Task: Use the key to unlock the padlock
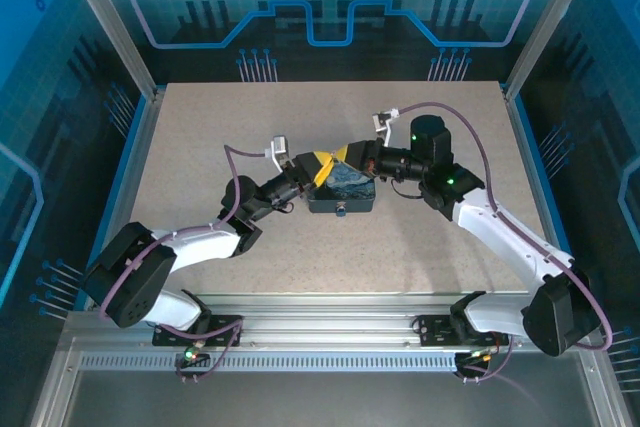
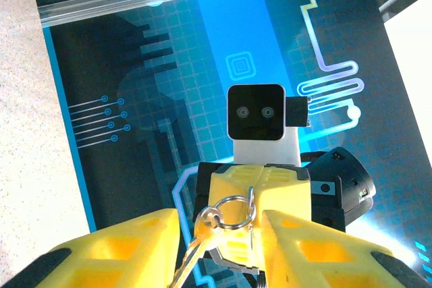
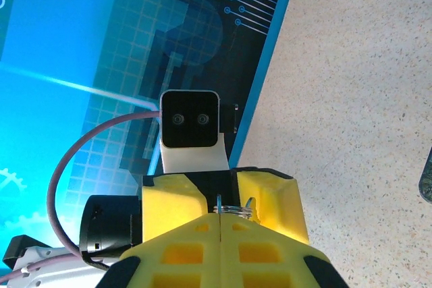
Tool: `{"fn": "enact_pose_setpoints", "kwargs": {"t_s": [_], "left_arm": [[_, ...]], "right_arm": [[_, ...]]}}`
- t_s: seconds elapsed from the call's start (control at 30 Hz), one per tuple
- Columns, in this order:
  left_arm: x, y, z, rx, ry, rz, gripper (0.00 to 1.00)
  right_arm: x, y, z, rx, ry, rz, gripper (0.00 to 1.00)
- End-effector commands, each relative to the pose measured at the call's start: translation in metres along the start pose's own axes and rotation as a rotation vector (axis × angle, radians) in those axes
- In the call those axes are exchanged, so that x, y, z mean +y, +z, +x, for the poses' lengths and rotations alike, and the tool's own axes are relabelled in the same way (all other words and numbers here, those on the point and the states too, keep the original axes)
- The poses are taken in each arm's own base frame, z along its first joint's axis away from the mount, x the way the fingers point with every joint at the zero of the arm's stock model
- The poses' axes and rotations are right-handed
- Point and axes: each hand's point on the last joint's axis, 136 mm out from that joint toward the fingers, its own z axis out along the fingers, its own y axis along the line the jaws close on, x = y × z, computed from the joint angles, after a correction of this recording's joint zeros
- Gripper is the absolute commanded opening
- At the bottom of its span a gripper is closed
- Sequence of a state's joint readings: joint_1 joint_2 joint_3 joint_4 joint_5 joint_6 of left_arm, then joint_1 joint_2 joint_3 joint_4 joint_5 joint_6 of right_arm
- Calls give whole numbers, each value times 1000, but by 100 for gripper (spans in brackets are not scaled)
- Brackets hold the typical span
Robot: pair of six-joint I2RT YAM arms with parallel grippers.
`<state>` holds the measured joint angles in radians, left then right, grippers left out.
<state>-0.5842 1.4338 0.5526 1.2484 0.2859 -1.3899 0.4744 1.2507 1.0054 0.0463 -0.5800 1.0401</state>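
Both grippers meet tip to tip above the dark blue box point(image 1: 345, 189). My right gripper point(image 3: 221, 220) is shut on a silver key ring point(image 3: 236, 210), whose loop pokes out past its yellow fingertips. In the left wrist view the ring point(image 2: 233, 212) hangs from the shut right gripper point(image 2: 255, 183), and a pale brass key point(image 2: 194, 249) dangles from it, slanting down. My left gripper point(image 2: 220, 235) is open, its yellow fingers point(image 2: 128, 244) standing on either side of the key and ring. The padlock hangs at the front of the box.
The box sits mid-table under the grippers, and its edge shows at the right of the right wrist view point(image 3: 426, 175). Speckled beige tabletop point(image 1: 420, 247) surrounds it, bounded by blue printed walls point(image 1: 330, 7) and aluminium posts.
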Motion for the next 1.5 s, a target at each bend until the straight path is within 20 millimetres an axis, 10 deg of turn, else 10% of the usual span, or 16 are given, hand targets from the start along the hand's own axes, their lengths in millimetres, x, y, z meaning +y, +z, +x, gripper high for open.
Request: {"fn": "enact_pose_setpoints", "kwargs": {"t_s": [0.0, 0.7, 1.17, 1.37, 1.47], "left_arm": [[-22, -4, -1, 0, 25, 97, 30], [-15, -10, -6, -10, 11, 71, 0], [-18, -5, -4, 16, 12, 65, 15], [-17, -4, -3, 24, 10, 59, 5], [-15, -2, -1, 33, 10, 55, 32]], "right_arm": [[5, -7, -5, -29, -14, -15, 0], [-6, -17, -3, -51, -5, 3, 0], [-9, -22, -3, -63, -5, 3, 0], [-10, -23, -4, -63, -1, 3, 0], [-10, -23, -4, -61, -1, 3, 0]]}}
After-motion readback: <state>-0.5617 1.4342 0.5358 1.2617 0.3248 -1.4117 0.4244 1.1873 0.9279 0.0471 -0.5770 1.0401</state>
